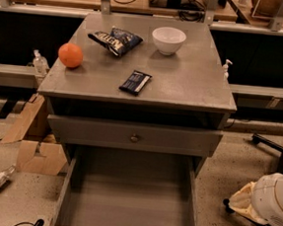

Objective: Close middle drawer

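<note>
The middle drawer (pixel 128 203) is a long, deep, dull-grey box pulled far out of the cabinet toward the camera. It is empty, and its front panel and knob are cut off by the bottom edge of the view. My gripper (pixel 246 202) shows as a cream-coloured part on the white arm (pixel 272 198) at the lower right. It is low, near the floor, to the right of the open drawer and apart from it.
Above the open drawer is a grey drawer front with a small knob (pixel 134 137), slightly out. The cabinet top (pixel 183 84) carries an orange (pixel 70 55), a chip bag (pixel 115 39), a white bowl (pixel 168 39) and a dark snack bar (pixel 135 82). Cardboard (pixel 32 140) lies left; a black stand leg (pixel 272 145) is on the right.
</note>
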Controlling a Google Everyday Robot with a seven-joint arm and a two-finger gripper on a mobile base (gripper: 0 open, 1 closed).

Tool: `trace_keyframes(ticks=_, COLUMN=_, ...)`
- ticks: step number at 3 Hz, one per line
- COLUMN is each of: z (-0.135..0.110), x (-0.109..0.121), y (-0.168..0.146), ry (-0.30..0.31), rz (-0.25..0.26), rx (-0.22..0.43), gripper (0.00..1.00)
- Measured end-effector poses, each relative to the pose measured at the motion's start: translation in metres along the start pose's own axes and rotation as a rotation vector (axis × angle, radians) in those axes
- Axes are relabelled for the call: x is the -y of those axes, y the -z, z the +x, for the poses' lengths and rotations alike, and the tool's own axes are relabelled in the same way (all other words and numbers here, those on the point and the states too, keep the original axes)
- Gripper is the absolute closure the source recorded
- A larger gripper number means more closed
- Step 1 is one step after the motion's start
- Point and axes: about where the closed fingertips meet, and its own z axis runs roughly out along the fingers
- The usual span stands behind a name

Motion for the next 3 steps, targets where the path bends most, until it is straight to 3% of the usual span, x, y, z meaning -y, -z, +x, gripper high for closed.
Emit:
trace_keyframes(ticks=1, z=0.0, x=0.0, y=0.0, ry=0.001, rz=0.0, rx=0.0, gripper=1.0)
trace_keyframes(ticks=2, z=-0.01, x=-0.031, y=-0.054, ry=-0.013, rz=-0.068, rx=0.088, gripper=1.0)
trace_keyframes(ticks=3, z=-0.009, x=-0.07, y=-0.117, ry=-0.064, rz=-0.114, rx=0.174, gripper=1.0)
